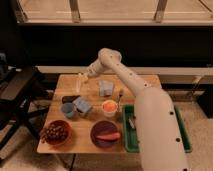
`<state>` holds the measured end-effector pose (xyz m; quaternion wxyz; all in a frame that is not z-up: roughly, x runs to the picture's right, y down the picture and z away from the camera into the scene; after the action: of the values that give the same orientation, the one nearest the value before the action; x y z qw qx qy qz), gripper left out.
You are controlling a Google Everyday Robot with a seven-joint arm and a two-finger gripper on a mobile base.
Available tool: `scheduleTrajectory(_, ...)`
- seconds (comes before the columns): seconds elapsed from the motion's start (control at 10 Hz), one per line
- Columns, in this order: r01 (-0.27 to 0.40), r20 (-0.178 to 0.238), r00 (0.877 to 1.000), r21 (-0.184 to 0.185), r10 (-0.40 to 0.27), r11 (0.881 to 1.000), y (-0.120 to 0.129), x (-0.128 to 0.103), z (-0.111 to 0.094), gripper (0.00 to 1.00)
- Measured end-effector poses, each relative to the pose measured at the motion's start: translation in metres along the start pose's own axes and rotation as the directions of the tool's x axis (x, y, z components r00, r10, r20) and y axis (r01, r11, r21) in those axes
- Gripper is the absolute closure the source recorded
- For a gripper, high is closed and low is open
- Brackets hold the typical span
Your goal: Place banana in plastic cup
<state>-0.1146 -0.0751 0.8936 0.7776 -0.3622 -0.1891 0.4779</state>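
**Observer:** Wooden table point(142, 84), dark wall and a window rail behind it. Your gripper point(83, 77) is over the far-left part of the top. The banana point(78, 84) hangs upright at its tip.

**Operator:** Fingers?

**Observer:** They look closed on the banana's upper end. That is a judgement: a banana would not stand on end like that alone. Count the pick-up as done.

**Operator:** And the cup?

**Observer:** The plastic cup point(68, 110) sits nearer you and slightly left of the banana, apart from it. It is upright with a dark mouth, and no yellow shows inside. A light-blue block point(83, 105) lies just beside the cup on its right.

**Operator:** So what's left?

**Observer:** You have the carry, the lowering and the release. Bring the banana toward the near edge until it is over the cup mouth, then set it in end first. Mind the block, since it crowds the cup's right side. The whitish cup with orange top point(109, 106) is farther right and is not your target.
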Motion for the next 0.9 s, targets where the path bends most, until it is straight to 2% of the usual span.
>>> scheduleTrajectory(0.2,0.118,-0.001,0.993,-0.023,-0.118,0.993,0.045,-0.003,-0.029,1.0)
scheduleTrajectory(0.5,0.203,-0.026,0.979,-0.042,-0.204,0.978,0.098,0.021,-0.048,1.0)
scheduleTrajectory(0.7,0.219,-0.032,0.975,-0.044,-0.221,0.975,0.11,0.027,-0.053,1.0)
scheduleTrajectory(0.9,0.22,-0.033,0.975,-0.046,-0.222,0.974,0.111,0.026,-0.052,1.0)
